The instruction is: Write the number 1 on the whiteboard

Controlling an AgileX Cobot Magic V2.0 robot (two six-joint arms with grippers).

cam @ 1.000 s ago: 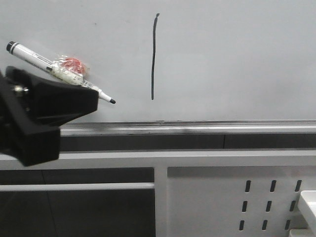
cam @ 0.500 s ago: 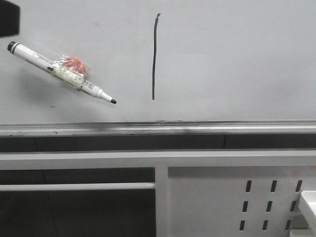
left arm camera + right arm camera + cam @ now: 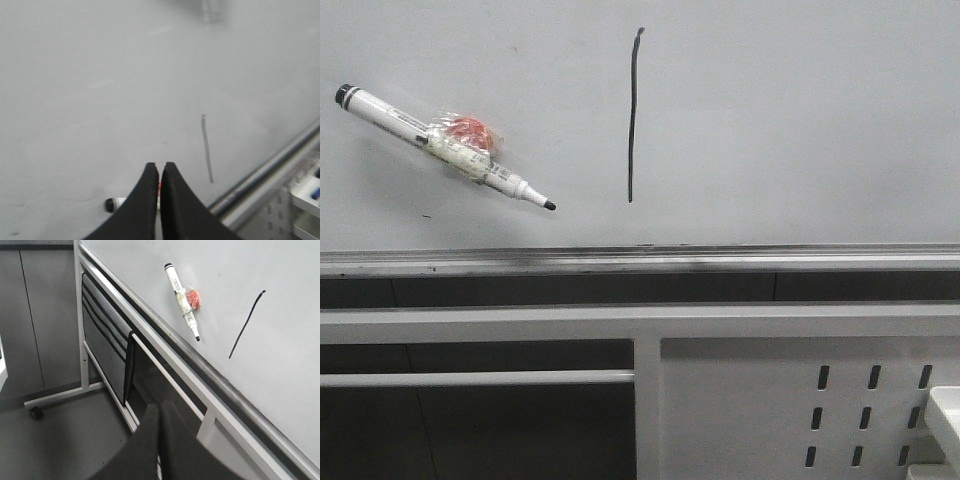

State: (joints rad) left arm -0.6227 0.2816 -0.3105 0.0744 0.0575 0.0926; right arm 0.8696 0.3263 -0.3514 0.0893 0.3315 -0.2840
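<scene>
The whiteboard (image 3: 800, 120) fills the upper front view, with a silver rail (image 3: 640, 260) along its lower edge. The number 1 (image 3: 633, 115) is a thin black near-vertical stroke on it. A white marker pen (image 3: 445, 147) with a black tip and a red piece taped to it clings to the board left of the stroke, tip pointing down and right. No gripper shows in the front view. My left gripper (image 3: 160, 167) is shut and empty, away from the board; the marker (image 3: 115, 204) lies partly hidden behind it, the stroke (image 3: 206, 148) to one side. My right gripper (image 3: 160, 410) is shut and empty, low by the stand; its view shows marker (image 3: 182, 302) and stroke (image 3: 246, 324).
Below the rail is the stand's frame with a white perforated metal panel (image 3: 800, 400) and a white tray corner (image 3: 945, 410) at the lower right. The right wrist view shows the stand's leg with a caster wheel (image 3: 35, 413) on the grey floor.
My left gripper, low at the left of the front view earlier by the marker, rose and left that view. The marker stays on the board, unmoved.
</scene>
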